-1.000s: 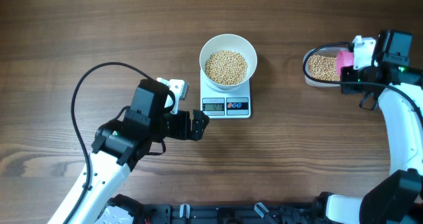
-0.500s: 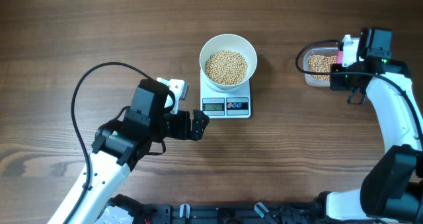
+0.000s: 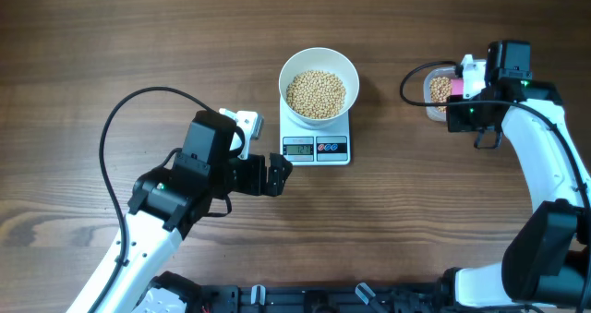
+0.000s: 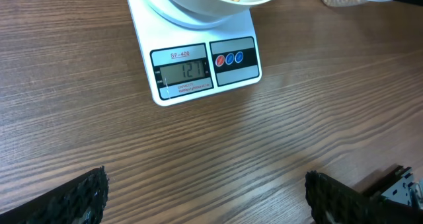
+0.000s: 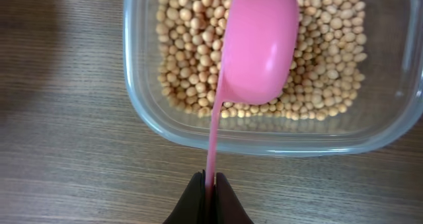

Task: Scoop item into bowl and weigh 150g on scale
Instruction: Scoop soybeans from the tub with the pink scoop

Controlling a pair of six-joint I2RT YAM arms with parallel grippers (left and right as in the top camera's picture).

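Two end effectors logged. Left end effector (image 3: 280, 175): fingers spread fully, holding nothing, hanging well above the table (image 3: 92, 54) just in front of the scale (image 3: 343, 133), to its left. From the left wrist view both fingertips frame bare wood, with the scale ahead. Right end effector (image 5: 205, 183): closed tight on the thin handle of the pink scoop (image 5: 258, 45), the fingers pinching the handle's end edge-on. The scoop's cup reaches out over the beans (image 5: 185, 72) in the clear tub (image 5: 264, 141), smooth rounded face toward the wrist camera; I cannot tell whether it touches the beans or carries any. The tub sits at the right side of the table, well apart from the scale, and beans cover its floor in a loose layer. The bowl (image 3: 288, 68) stands on the scale's platform, about as wide as the scale, overhanging its back part. A heap of beans fills the bowl's middle, well below the rim. The display (image 4: 186, 71) on the scale's front edge shows digits that I read as 127; the dark button panel (image 4: 234, 57) lies just beside it, with red and blue buttons. No loose beans seen on the wood around the scale.
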